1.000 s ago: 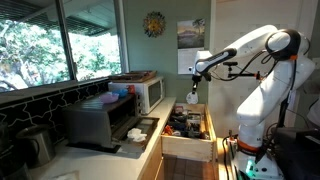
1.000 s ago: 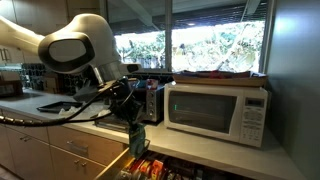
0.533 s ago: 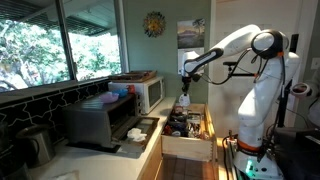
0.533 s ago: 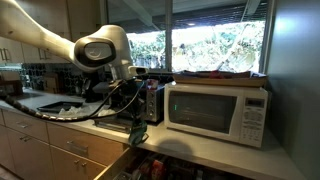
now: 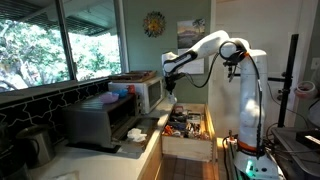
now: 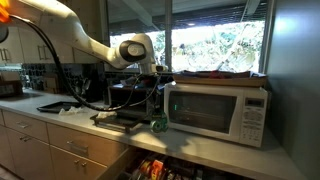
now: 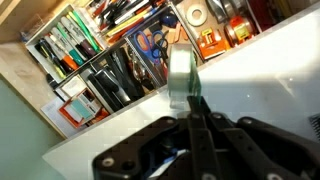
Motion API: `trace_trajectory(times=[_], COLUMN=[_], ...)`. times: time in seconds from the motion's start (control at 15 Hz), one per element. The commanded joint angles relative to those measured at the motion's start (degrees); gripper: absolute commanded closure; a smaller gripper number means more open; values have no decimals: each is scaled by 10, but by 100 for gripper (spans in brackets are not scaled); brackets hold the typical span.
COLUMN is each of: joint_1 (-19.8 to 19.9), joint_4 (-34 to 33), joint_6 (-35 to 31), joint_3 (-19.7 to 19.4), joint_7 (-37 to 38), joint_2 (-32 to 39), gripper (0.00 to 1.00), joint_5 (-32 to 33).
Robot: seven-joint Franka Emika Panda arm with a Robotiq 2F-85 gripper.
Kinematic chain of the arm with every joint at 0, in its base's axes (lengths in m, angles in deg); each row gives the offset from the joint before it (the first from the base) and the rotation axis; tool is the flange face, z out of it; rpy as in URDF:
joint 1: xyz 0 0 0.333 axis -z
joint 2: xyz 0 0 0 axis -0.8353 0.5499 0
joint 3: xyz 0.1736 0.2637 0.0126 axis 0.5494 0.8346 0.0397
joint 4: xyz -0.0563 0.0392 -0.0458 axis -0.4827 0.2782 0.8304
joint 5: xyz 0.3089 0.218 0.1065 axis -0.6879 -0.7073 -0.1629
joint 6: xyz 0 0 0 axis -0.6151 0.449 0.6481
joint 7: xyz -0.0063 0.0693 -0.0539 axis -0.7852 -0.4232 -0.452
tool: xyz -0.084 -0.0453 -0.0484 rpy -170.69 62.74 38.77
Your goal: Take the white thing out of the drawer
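Note:
My gripper (image 7: 187, 97) is shut on a pale white roll (image 7: 181, 68), its jaws closed on the roll's rim. In the wrist view the roll hangs over the edge of the white counter (image 7: 262, 70), beside the open pale wood drawer (image 7: 30, 85). The drawer is full of pens, scissors and small tools. In both exterior views the gripper (image 5: 172, 96) (image 6: 157, 116) hangs just above the counter beside the microwave, to the side of the open drawer (image 5: 187, 148). The roll (image 6: 157, 125) shows under the fingers.
A white microwave (image 5: 147, 92) (image 6: 215, 112) stands on the counter close to the gripper. A toaster oven (image 5: 100, 122) with its door open is further along. Windows run behind the counter. The robot's base (image 5: 248, 150) stands next to the drawer.
The arm has swung from above the open drawer over to the counter by the microwave, still holding the white roll.

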Motion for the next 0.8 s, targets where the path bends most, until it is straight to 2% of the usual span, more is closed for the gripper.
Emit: trace_trajectory(times=[0.0, 0.13, 0.33, 0.53, 0.73], joint_1=[-11, -14, -24, -38, -51], joint_4=[-22, -43, -32, -18, -1], joint_6=[3, 7, -8, -29, -68], joint_3=[-10, -10, -12, -8, -12], joint_7=[6, 13, 122, 192, 288], joint_2=[19, 39, 35, 23, 21], gripper=[99, 100, 100, 100, 100], joint_5=[-1, -2, 18, 20, 59])
